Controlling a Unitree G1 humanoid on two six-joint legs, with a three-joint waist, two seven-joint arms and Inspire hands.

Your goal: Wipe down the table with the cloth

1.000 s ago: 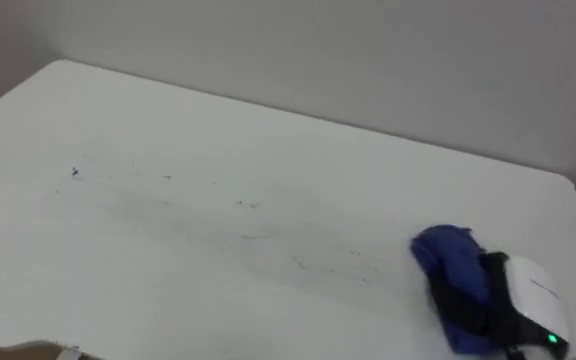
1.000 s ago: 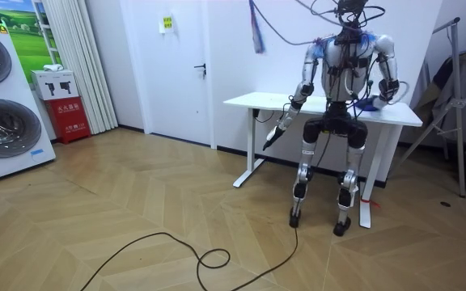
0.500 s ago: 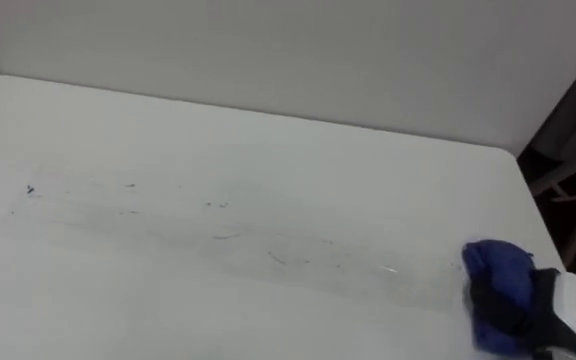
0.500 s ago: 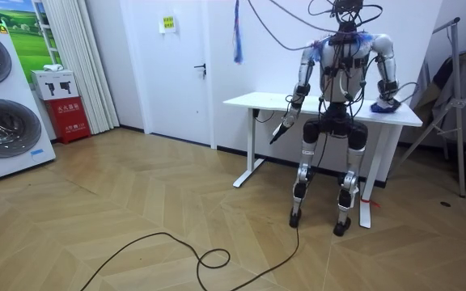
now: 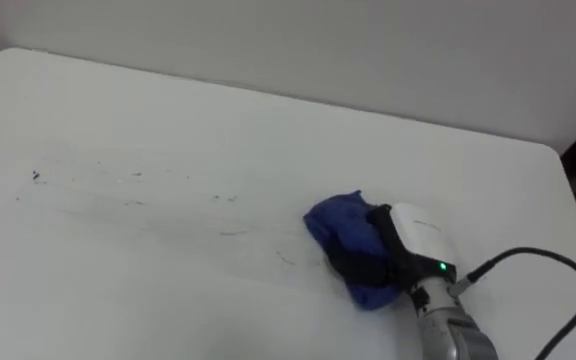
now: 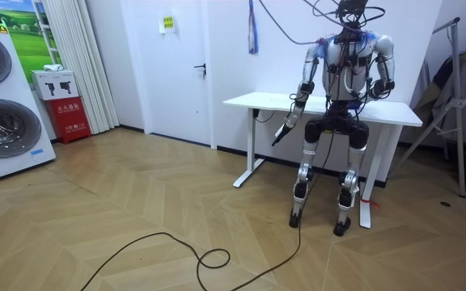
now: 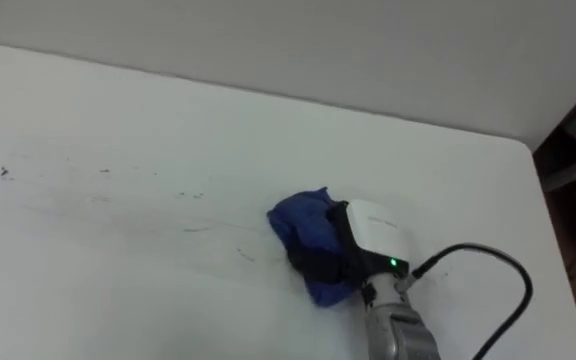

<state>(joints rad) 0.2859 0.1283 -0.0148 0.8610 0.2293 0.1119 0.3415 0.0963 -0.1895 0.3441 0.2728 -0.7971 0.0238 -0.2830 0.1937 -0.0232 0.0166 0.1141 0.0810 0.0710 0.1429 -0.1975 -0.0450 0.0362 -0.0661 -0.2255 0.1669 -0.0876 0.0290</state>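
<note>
The right hand (image 5: 415, 240) is laid on top of the blue cloth (image 5: 336, 228), and its dark fingers (image 5: 360, 266) are curled into the bunched fabric, so the cloth is gripped and pressed down on the white table (image 5: 168, 110). Half a second earlier the cloth was held close to the table's right end. It has now been swept leftward towards the middle, even allowing for the camera's own shift. The nearest of the dark marks (image 5: 230, 233) is now just beside the cloth's leading edge, while the fainter specks further left are left untouched. From this a wiping stroke towards the soiled strip is judged to be under way, with most of the strip still to be covered. In the room view the left hand (image 6: 281, 133) is hung beside the table's near edge; it is fully open.
</note>
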